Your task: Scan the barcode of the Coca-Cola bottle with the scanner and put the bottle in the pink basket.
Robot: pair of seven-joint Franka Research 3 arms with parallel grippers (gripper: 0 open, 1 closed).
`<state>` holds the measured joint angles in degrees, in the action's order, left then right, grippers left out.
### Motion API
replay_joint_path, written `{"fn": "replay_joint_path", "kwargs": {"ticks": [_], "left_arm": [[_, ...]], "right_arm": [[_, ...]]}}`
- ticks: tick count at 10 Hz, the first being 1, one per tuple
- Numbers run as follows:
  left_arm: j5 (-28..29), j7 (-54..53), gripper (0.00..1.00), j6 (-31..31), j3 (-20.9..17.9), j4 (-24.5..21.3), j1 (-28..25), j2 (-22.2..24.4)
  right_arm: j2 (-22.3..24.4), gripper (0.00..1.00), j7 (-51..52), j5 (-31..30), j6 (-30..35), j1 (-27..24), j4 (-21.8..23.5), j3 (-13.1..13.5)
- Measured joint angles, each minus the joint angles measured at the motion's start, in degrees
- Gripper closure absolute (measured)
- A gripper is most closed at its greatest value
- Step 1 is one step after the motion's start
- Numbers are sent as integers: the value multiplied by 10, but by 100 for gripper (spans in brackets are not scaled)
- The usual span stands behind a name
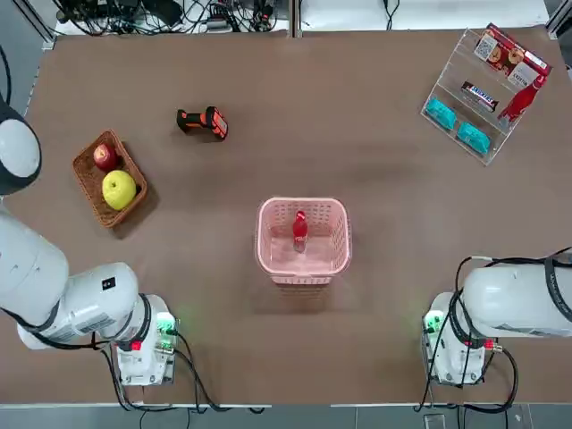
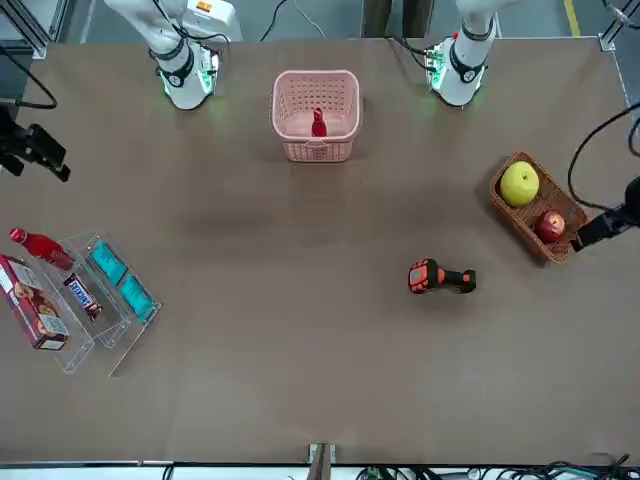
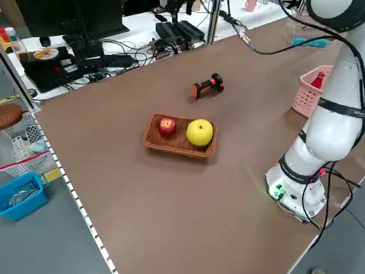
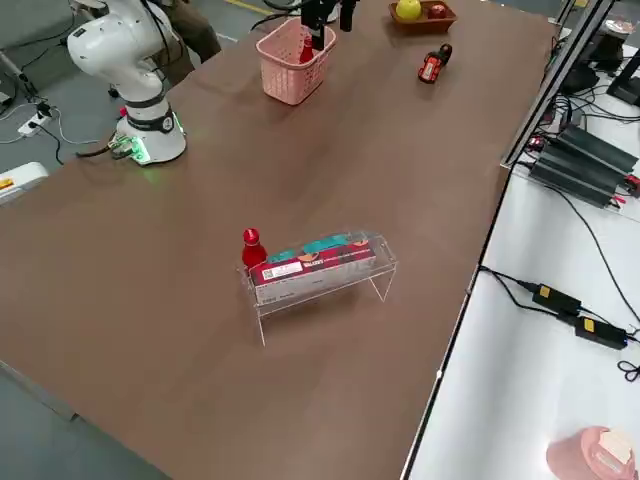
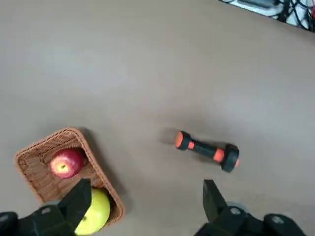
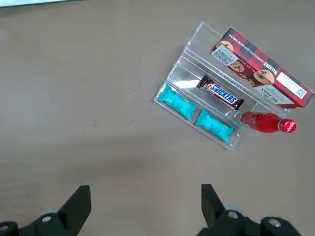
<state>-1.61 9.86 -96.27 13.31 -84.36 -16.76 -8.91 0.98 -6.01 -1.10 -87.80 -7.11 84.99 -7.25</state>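
Fingers (image 5: 77, 201) of the left gripper (image 5: 148, 184) stand wide apart with nothing between them, close to the wicker fruit basket (image 1: 111, 178); those of the right gripper (image 6: 146, 189) are likewise spread and empty, on the clear rack's side of the table (image 1: 241, 357). One Coca-Cola bottle (image 6: 262, 122) lies in the clear rack (image 1: 444, 83), cap out past its edge, beside the cookie box (image 6: 266, 71); its twin (image 1: 300, 231) is inside the pink basket (image 1: 304, 278). Scanner (image 1: 204, 122) lies on the table, unheld. Likely next: left picks up the scanner, right the racked bottle. Risk 1: the bottle is round and smooth, so an off-centre pinch could roll it off the rack or push it into the cookie box. Risk 2: the scanner's narrow handle may twist if caught near one end, spoiling the aim. Risk 3: no barcode can be made out on the bottle (may be on the underside), so a scan could miss; the box's printed code panels might be read instead if scanning is done too near. Risk 4: a high release could bounce the bottle off its twin or the basket's rim.
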Motion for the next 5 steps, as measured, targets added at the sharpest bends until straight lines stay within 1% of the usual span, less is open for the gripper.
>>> {"fn": "replay_joint_path", "kwargs": {"ticks": [2, 3, 5], "left_arm": [[0, -8, 0, 44, 4, 14, 1, 24], [0, -8, 0, 55, 6, 14, 2, 35], [0, -8, 0, 49, 7, 7, 2, 39]], "right_arm": [[0, 1, 0, 0, 4, 0, -9, 1], [0, 1, 0, 0, 14, 0, -13, 2], [0, 1, 0, 0, 24, 0, -20, 2]]}}
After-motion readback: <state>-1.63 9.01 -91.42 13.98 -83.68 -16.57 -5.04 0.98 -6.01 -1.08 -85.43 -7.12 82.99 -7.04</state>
